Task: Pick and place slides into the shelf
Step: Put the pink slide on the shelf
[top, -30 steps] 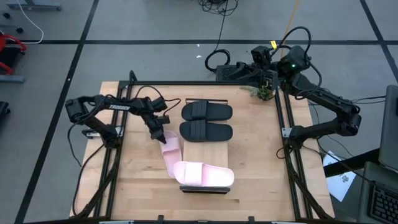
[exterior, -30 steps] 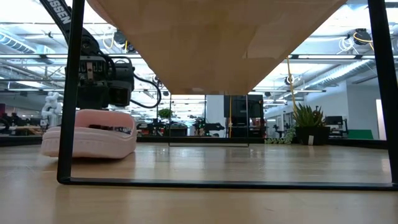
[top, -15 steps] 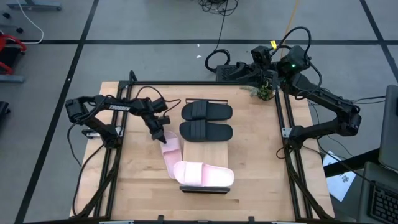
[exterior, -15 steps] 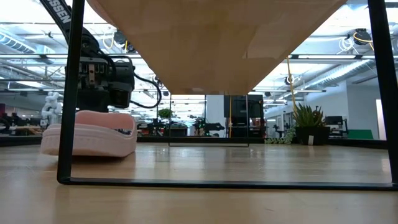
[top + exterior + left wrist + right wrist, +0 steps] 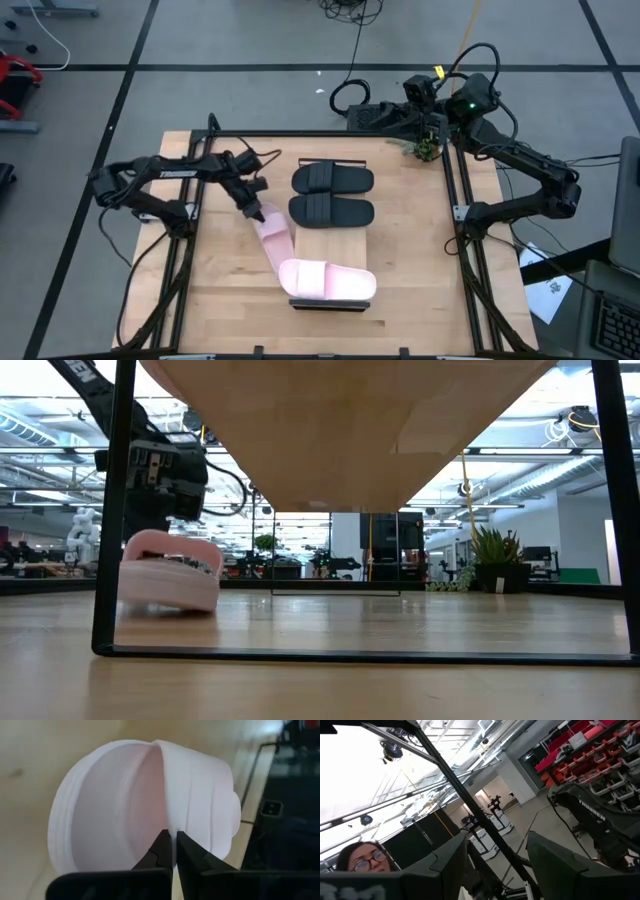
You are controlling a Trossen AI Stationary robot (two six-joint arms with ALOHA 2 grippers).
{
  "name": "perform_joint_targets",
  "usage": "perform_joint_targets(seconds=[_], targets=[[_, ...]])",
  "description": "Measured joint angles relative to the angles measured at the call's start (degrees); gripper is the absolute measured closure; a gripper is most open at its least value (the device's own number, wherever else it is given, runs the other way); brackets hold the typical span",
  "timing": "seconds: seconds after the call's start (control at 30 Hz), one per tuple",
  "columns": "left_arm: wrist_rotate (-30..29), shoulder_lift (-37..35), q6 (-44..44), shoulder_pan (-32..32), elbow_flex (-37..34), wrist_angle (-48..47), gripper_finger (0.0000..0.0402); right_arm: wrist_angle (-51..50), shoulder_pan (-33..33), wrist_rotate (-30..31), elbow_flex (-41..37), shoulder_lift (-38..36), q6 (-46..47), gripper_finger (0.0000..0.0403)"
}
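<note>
Where the left arm reaches in over the surface (image 5: 220, 290), the left claw (image 5: 252, 210) is pressed together, pinching the strap edge of a pale pink slide (image 5: 270, 238) at its far end. That slide lies beside the shelf (image 5: 330, 245), its long axis running diagonally toward the second pink slide (image 5: 326, 279), which lies crosswise on the shelf's near end. Two black slides (image 5: 332, 195) lie crosswise farther along. The right claw (image 5: 495, 860) stands spread, empty, raised off the far right corner.
</note>
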Motion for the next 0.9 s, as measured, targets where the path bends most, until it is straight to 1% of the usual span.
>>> perform_joint_targets(seconds=[0.2,0.3,0.43,0.6,0.73,0.9], targets=[[-3.8,-8.4,-2.9,2.6,0.0,-6.0,0.0401,1.1,0.0,-1.2,0.0,0.0,0.0,0.0206],[-5.9,-13.1,-5.9,3.2,0.0,-8.6,0.0401,2.4,0.0,-1.2,0.0,0.0,0.6,0.0206],[-7.7,-19.4,-10.9,3.3,0.0,-9.4,0.0401,4.3,0.0,-1.3,0.0,0.0,1.5,0.0206],[-14.0,-26.1,-16.0,3.3,0.0,-14.1,0.0402,4.6,0.0,-1.8,0.0,0.0,1.5,0.0206],[-18.4,-29.5,-17.4,3.2,1.3,-20.7,0.0402,4.6,0.0,-2.7,0.0,0.0,1.8,0.0206],[-23.8,-31.4,-17.4,3.2,6.5,-27.2,0.0402,4.7,0.0,-2.7,0.0,0.0,1.8,0.0206]])
